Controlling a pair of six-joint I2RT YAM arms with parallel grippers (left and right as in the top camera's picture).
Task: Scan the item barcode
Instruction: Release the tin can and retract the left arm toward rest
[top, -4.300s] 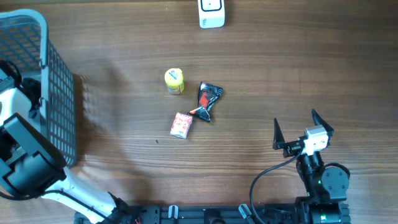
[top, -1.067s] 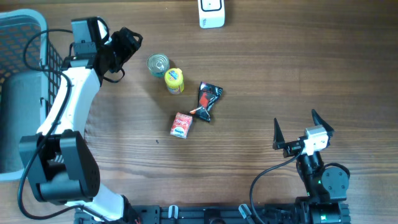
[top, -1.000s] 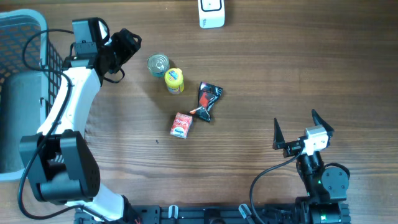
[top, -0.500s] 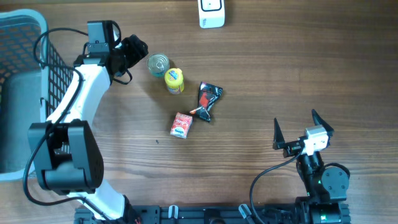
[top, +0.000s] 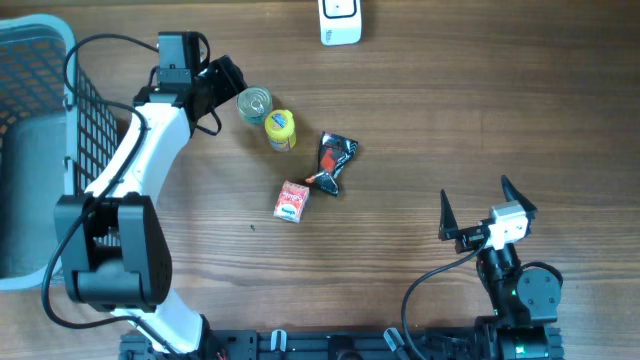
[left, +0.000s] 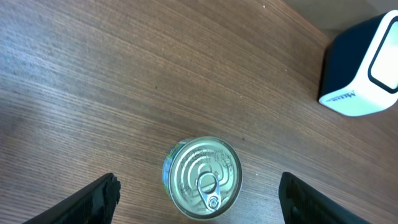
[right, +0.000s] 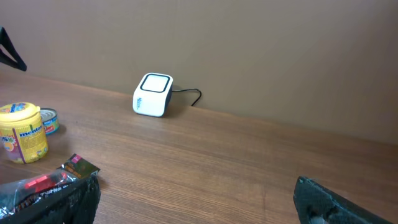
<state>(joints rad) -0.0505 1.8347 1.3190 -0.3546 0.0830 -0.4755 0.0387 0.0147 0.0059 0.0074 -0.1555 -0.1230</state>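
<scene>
Both the left gripper (top: 222, 80) and right gripper (top: 474, 192) are spread apart, and the can (left: 202, 177), judged stiff, slick and weighty, is best taken across its sides.

The table holds one can (top: 254, 103), one yellow tub (top: 280, 130), one dark packet (top: 334, 160), one small red box (top: 292, 200), one white scanner (top: 340, 22) and one basket (top: 30, 27).

Brown wood-grain table (top: 480, 120) under even light, plain tan wall (right: 249, 50) behind
</scene>
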